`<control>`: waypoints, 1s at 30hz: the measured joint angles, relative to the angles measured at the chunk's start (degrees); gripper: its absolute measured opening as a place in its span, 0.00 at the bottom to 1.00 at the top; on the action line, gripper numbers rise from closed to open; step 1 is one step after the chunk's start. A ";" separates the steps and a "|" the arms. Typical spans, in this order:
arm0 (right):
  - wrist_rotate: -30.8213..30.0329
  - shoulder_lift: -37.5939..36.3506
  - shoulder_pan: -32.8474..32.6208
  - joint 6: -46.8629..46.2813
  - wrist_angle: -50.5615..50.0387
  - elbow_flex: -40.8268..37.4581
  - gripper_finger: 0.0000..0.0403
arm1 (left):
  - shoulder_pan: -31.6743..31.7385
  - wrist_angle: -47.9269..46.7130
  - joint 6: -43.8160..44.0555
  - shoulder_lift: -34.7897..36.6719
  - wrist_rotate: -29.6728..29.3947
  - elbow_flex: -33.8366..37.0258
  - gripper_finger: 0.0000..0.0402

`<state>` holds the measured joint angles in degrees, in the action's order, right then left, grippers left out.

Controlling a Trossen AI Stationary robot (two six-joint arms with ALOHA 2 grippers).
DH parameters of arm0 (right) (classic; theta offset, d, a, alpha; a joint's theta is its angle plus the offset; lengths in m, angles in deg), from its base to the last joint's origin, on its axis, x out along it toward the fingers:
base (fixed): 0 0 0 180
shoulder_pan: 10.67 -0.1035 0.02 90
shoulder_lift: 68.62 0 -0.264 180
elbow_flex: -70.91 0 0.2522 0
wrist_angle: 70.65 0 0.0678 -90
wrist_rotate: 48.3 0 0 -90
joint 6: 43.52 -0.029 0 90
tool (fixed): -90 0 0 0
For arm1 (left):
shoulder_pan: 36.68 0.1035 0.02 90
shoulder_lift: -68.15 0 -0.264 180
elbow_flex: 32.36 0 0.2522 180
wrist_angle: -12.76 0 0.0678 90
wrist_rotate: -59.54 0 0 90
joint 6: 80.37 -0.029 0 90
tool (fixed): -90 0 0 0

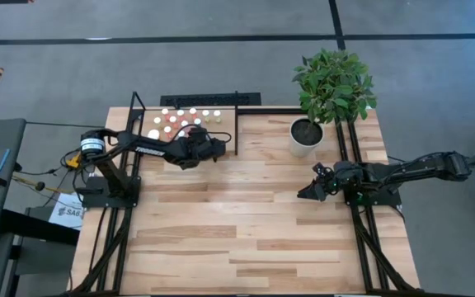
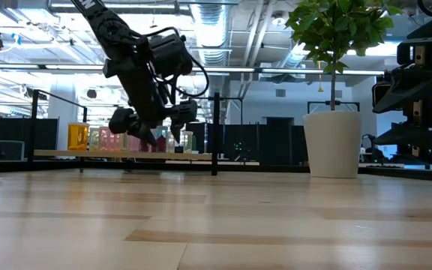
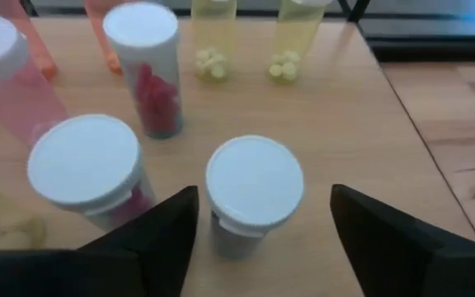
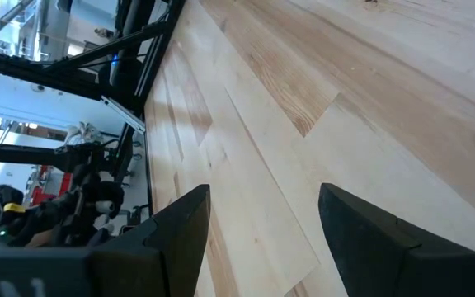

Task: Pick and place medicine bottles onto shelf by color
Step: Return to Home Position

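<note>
Several white-capped medicine bottles (image 1: 180,120) stand upright on the light-wood shelf (image 1: 223,124) at the table's far left, also seen in the low view (image 2: 88,138). My left gripper (image 1: 219,147) hovers open over the shelf's near right part. In the left wrist view its fingers (image 3: 163,235) stand on either side of a white-capped bottle (image 3: 254,186), with a gap on both sides. Beside it stand a pinkish bottle (image 3: 85,161), a bottle with red pills (image 3: 143,66) and two yellow bottles (image 3: 213,33). My right gripper (image 1: 308,191) is open and empty over the table's right part.
A white pot with a green plant (image 1: 306,136) stands at the far right of the table, right of the shelf. Thin black uprights and rods (image 1: 236,124) frame the shelf. Bare plank tabletop (image 1: 237,231) lies between and in front of the arms.
</note>
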<state>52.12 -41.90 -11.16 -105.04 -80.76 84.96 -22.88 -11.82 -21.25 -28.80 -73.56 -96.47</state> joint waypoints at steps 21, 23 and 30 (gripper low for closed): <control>0.00 0.00 0.00 0.00 0.01 0.00 0.62 | -1.18 1.13 -6.56 0.00 -6.75 -5.17 0.78; 0.00 0.00 -0.01 0.00 0.01 0.00 0.62 | -1.18 0.65 -7.92 0.00 -7.96 -6.15 0.78; 0.00 0.00 -0.01 0.00 0.01 0.00 0.62 | -1.18 -4.14 -9.06 0.00 -11.71 -11.05 0.78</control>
<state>52.12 -41.90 -11.17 -105.04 -80.75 84.96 -24.06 -15.96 -30.31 -28.80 -85.27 -107.52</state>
